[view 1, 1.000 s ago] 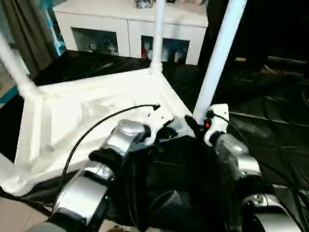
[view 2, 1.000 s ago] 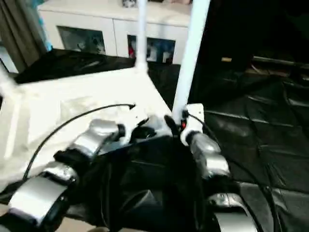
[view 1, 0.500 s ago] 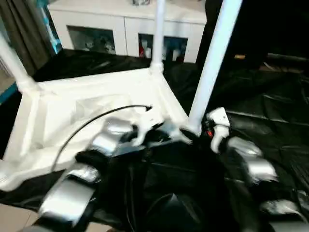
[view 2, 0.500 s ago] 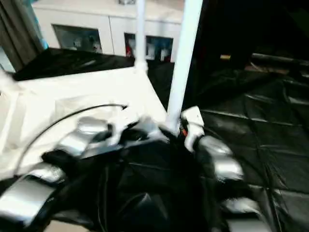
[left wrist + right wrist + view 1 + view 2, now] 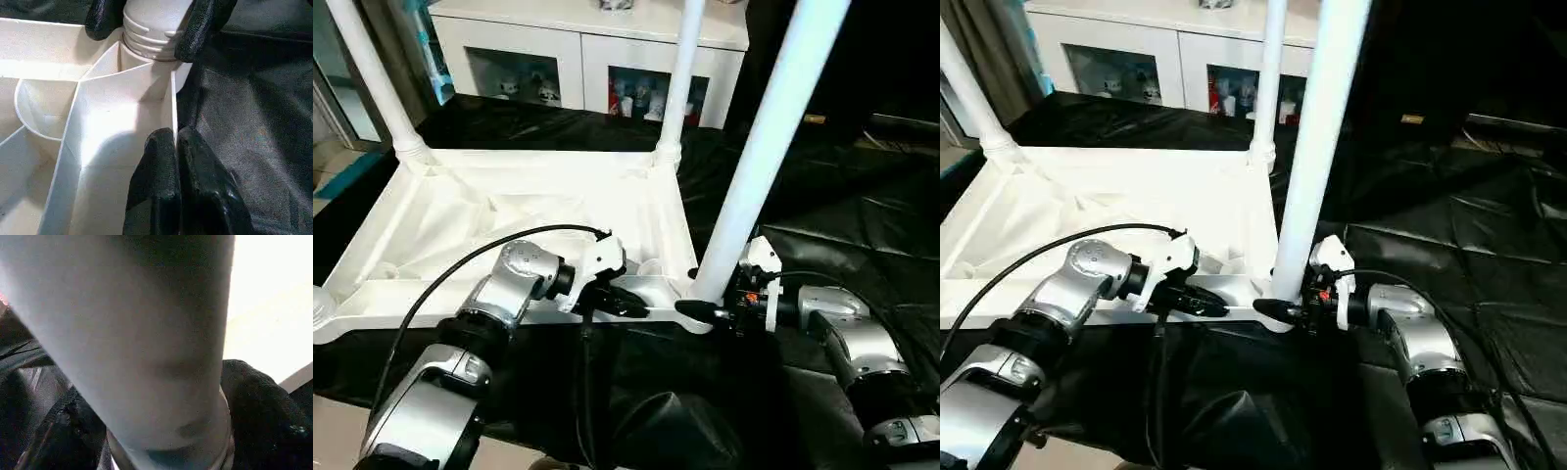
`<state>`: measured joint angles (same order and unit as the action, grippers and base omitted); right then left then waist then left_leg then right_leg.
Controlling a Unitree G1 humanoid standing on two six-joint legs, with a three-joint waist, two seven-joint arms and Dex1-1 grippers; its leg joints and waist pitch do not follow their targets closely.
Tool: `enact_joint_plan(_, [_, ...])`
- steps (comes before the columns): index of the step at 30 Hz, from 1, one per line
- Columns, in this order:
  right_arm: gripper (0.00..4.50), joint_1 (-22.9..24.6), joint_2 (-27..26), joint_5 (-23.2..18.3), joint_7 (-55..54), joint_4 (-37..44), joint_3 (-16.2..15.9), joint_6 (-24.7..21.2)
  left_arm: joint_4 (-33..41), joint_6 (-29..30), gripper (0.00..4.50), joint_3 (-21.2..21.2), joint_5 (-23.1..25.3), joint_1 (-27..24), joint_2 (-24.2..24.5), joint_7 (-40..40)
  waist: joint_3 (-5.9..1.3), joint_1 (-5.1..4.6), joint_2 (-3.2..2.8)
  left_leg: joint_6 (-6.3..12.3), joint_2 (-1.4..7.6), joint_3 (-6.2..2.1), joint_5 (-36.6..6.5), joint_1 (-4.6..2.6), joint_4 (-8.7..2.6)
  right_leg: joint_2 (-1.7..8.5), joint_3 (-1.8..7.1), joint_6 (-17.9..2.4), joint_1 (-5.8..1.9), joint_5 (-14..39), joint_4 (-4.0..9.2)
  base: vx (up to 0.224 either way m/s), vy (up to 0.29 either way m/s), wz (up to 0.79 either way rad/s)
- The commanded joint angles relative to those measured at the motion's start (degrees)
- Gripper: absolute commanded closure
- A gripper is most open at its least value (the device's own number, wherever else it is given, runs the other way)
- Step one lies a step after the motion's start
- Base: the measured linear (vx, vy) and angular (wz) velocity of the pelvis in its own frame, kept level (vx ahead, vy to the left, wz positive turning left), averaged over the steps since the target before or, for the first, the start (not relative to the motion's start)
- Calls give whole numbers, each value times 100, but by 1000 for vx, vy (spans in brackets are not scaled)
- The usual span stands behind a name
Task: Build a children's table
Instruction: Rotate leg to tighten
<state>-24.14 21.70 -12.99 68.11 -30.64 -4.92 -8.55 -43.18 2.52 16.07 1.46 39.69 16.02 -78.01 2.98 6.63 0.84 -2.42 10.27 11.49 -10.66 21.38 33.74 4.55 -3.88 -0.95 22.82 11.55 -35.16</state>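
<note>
Children's table (image 5: 529,211) lies inverted on black-covered work table (image 5: 862,225), white cabinet (image 5: 578,49) behind.

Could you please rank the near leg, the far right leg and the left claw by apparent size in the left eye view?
1. Near leg, helped by nearness.
2. Far right leg.
3. Left claw.

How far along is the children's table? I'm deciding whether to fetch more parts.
Done: the tabletop lies upside down, two far legs standing in their sockets. In hand: the right gripper clasps the nearest leg at its socket; the left gripper is shut at the rim beside it. Left: the near-left corner is cut off, leg unclear; then flipping the table upright.
</note>
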Motion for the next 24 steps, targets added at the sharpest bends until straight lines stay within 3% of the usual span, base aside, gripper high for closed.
enact_joint_plan(1, [136,47,10,23,46,-14,-117,-98,195,20,450,28,-151,-13,-73,-134,-363,24,83,544,371,-136,-629,-75,-354,495,281,-1484,-287,454,357,0,0,0])
enact_joint_plan(8, [173,115,-304,92,-467,-142,-76,-36,-32,69,450,-30,62,144,-232,610,-343,6,75,397,370,-153,-839,-88,-381,504,285,-1410,-271,835,406,0,0,0])
enact_joint_plan(9, [175,-1,-570,282,-1388,-458,108,127,-281,107,450,-130,151,301,-393,1200,-335,-19,67,319,364,-150,-909,-94,-386,510,297,-1374,-243,1009,426,0,0,0])
enact_joint_plan(12, [177,-99,-981,312,-2349,-732,343,135,-638,88,450,-271,232,530,-675,2038,-322,-42,70,109,354,-179,-1189,-132,-421,540,303,-1182,-242,1655,513,0,0,0])
enact_joint_plan(14, [177,-120,-1100,324,-2612,-785,391,121,-736,101,450,-314,254,595,-767,2306,-320,-50,70,77,353,-182,-1222,-143,-430,523,305,-1146,-233,1678,521,0,0,0])
enact_joint_plan(15, [178,-189,-1375,407,-3246,-910,459,189,-923,175,450,-405,273,724,-985,2879,-323,-62,65,49,359,-185,-1229,-139,-445,513,307,-1151,-234,1569,508,0,0,0])
enact_joint_plan(16, [178,-236,-1514,433,-3540,-978,495,206,-991,195,450,-434,282,775,-1083,3106,-323,-69,36,33,356,-186,-1238,-144,-448,511,310,-1156,-226,1534,507,0,0,0])
enact_joint_plan(17, [178,-293,-1662,469,-3849,-1053,519,219,-1049,205,450,-454,283,817,-1189,3288,-334,-80,57,23,348,-184,-1230,-145,-445,509,310,-1157,-235,1455,505,0,0,0])
enact_joint_plan(20, [178,-462,-2014,642,-4415,-1246,489,367,-1155,35,450,-408,287,861,-1434,3387,-332,-103,44,53,329,-185,-1183,-119,-447,513,312,-1148,-247,1388,507,0,0,0])
enact_joint_plan(23, [178,-517,-2113,591,-4215,-1237,467,510,-1186,-46,450,-364,309,844,-1484,3247,-335,-96,51,159,323,-175,-1167,-119,-431,514,316,-1129,-262,1302,510,0,0,0])
enact_joint_plan(24, [122,-516,-2107,582,-4165,-1224,461,518,-1183,-50,450,-359,308,839,-1482,3222,-336,-94,50,195,328,-174,-1142,-115,-432,510,315,-1122,-264,1277,507,0,0,0])
